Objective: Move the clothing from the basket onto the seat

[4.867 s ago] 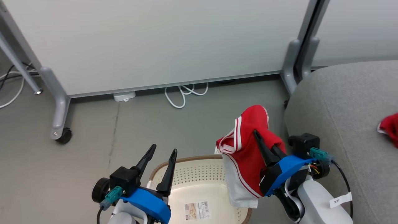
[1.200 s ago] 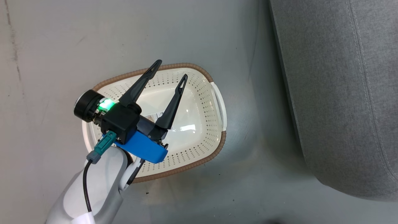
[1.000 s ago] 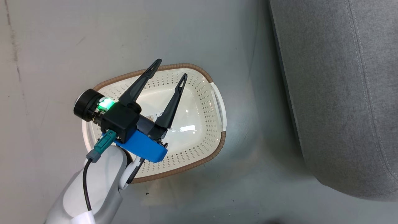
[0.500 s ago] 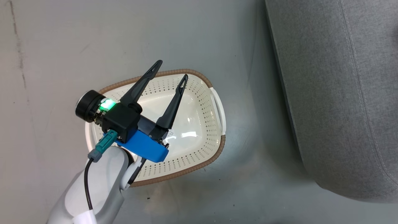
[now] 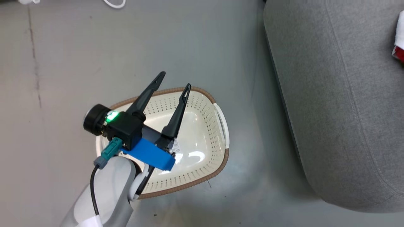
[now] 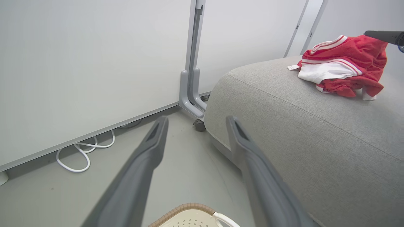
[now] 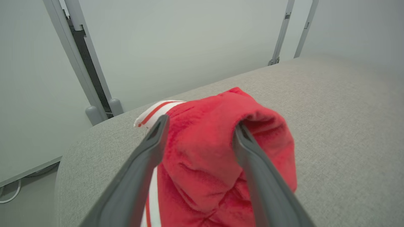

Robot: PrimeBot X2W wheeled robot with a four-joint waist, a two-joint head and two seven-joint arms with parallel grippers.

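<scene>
Clothing point(image 7: 205, 151) lies on the seat point(image 7: 331, 126) between the wide-spread fingers of the right gripper point(image 7: 200, 123). It looks soft, light and floppy, best pinched at the raised fold by the fingertips. Meanwhile the left gripper point(image 5: 175, 79) hangs wide open above the basket point(image 5: 208, 107).

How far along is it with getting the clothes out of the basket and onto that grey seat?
Nearly finished, it seems. Done: the basket has no clothes inside, and the red-and-white clothing lies on the seat. In hand: the right gripper sits open around the fabric, not pinching it. The left gripper hangs open over the basket. Left: probably just lifting that right gripper clear.
</scene>
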